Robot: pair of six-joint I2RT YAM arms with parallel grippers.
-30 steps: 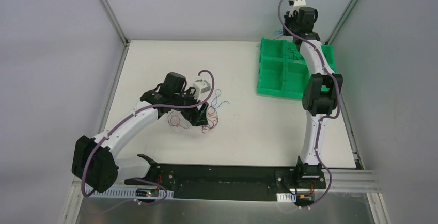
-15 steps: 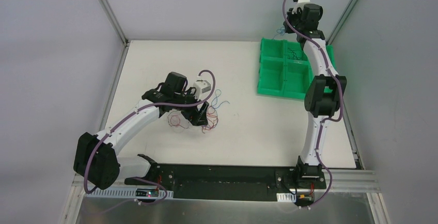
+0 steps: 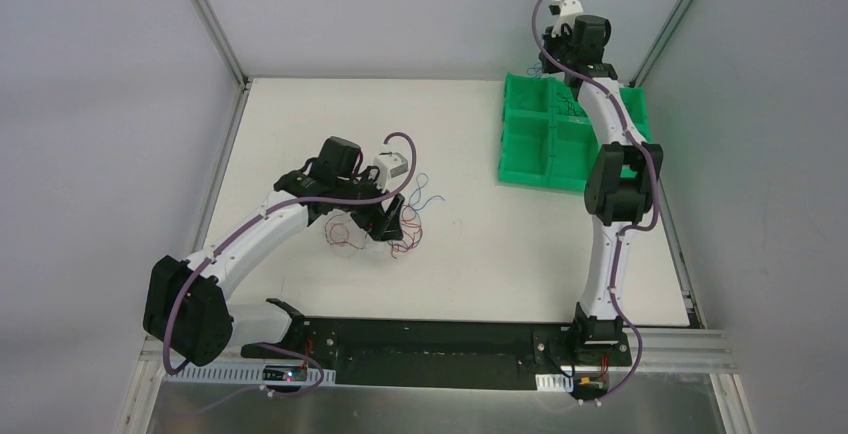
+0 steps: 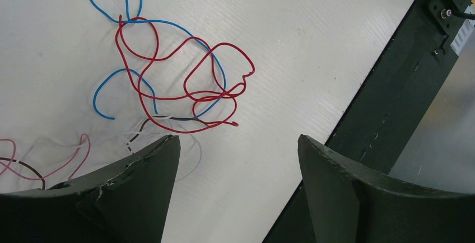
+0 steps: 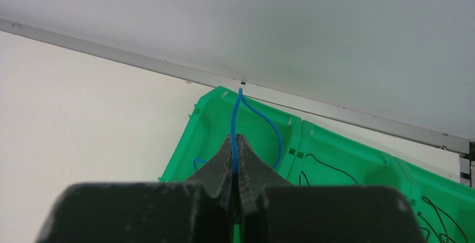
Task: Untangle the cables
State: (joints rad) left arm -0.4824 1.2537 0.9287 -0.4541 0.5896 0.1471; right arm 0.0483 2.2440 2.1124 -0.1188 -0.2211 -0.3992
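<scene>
Sorting freed wires: right gripper (image 5: 234, 140) is clamped on one blue wire (image 5: 233, 114) over the green bin's (image 5: 347, 142) corner compartment. Next, probably lower and release. Left gripper (image 4: 238, 142) is spread, empty, above the red-blue tangle (image 4: 213, 93) on the table (image 4: 313, 41).

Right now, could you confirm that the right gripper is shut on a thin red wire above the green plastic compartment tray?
Not quite: the wire is blue, not red. The right gripper is shut on a thin blue wire above the green plastic compartment tray, as the right wrist view shows.
</scene>
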